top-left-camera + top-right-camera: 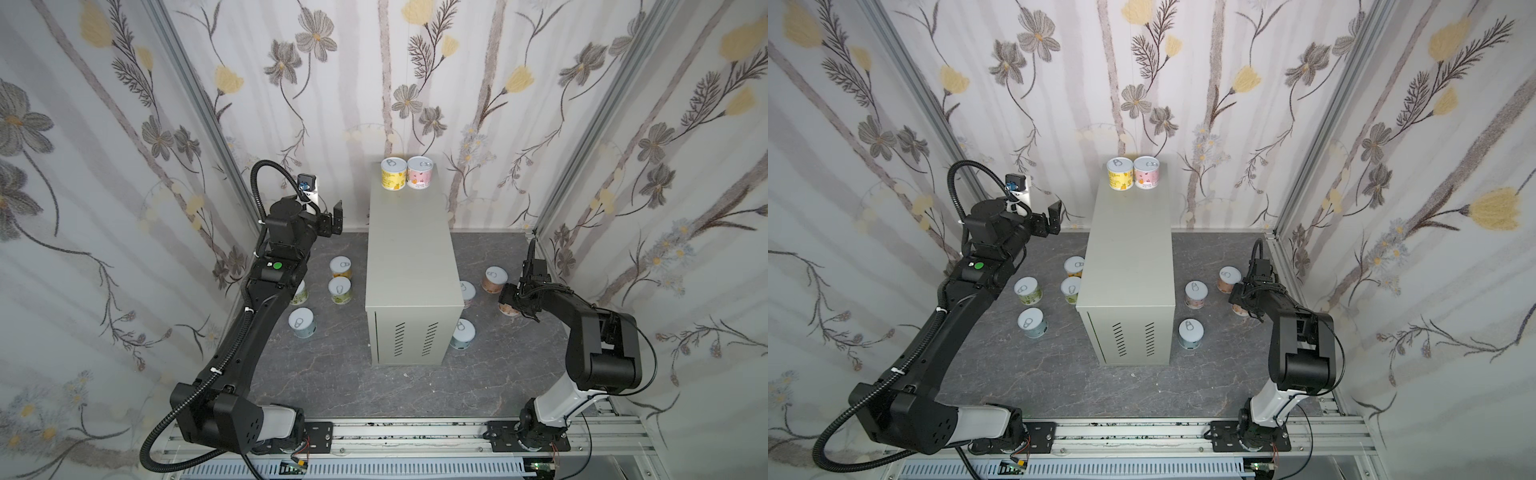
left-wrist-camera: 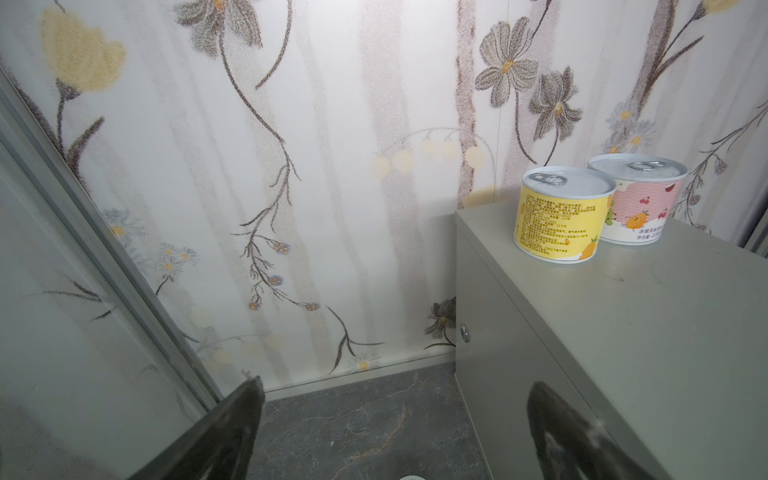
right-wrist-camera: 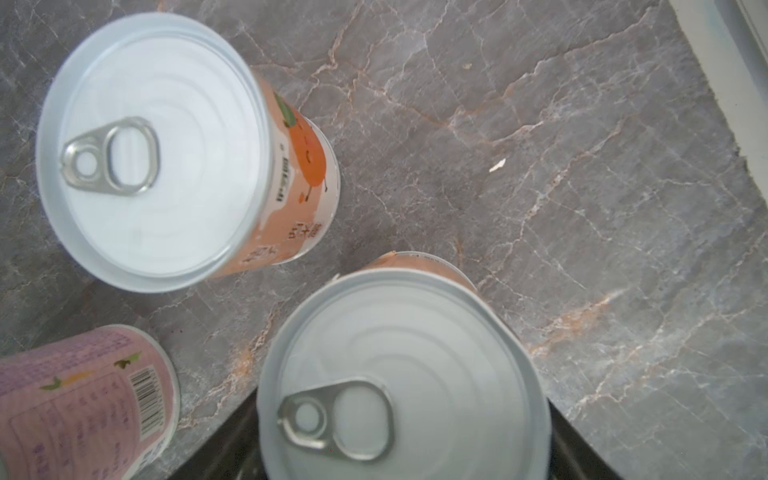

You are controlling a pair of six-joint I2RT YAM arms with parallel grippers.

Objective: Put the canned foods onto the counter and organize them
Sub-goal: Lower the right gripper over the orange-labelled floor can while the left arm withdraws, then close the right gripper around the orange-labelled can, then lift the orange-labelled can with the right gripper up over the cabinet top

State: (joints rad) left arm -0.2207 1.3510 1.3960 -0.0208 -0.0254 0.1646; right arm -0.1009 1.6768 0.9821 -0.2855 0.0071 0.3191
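Apparently, orange can (image 3: 409,332), clamped in right tool (image 3: 403,419)

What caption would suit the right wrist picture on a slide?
The right end effector straddles an orange can on the marbled floor, beside another orange can and a pink can.

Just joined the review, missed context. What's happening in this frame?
The right gripper is down at the floor with its fingers closed around an orange can. The left gripper hangs open and empty beside the counter. A yellow can and a pink can stand on the counter's far end; seven more cans sit on the floor around it.
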